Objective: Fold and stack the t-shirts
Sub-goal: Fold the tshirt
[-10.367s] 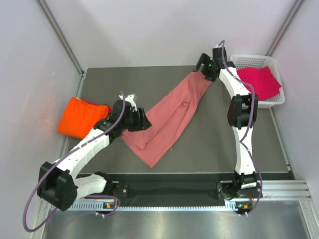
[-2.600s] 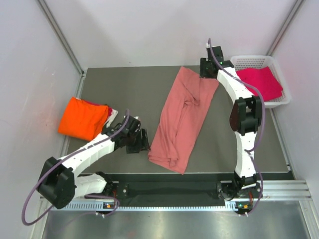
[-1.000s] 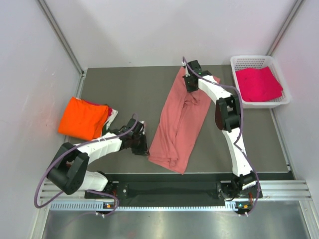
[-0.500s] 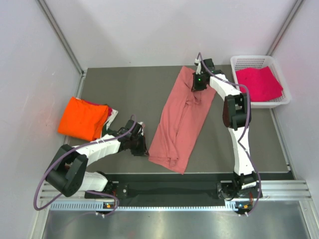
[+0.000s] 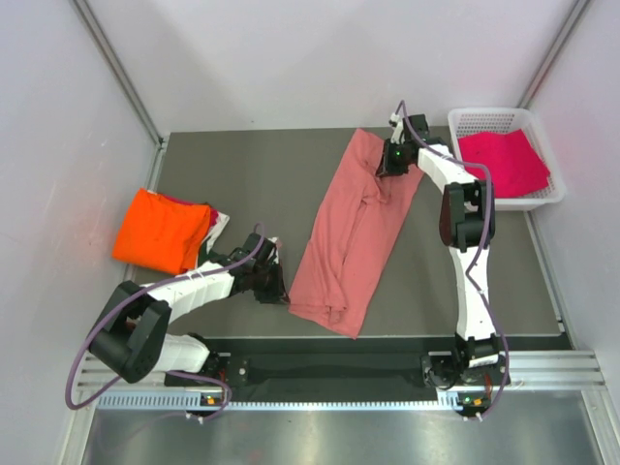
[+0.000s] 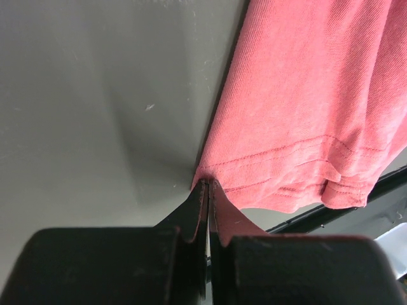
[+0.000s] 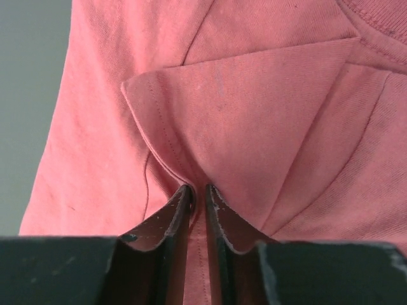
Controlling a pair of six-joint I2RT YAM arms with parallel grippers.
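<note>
While the salmon-pink t-shirt (image 5: 351, 232) lies stretched along the middle of the bench (image 5: 242, 184), the left claw (image 5: 278, 288) pinches its near-left hem corner and the right claw (image 5: 387, 165) nips a fold at its far end.

A matte dark grey table (image 5: 223, 174) sits between plain white walls (image 5: 291, 58), metal posts (image 5: 117, 68) at the far corners. A ribbed aluminium rail (image 5: 547, 368) runs along its near edge.
</note>
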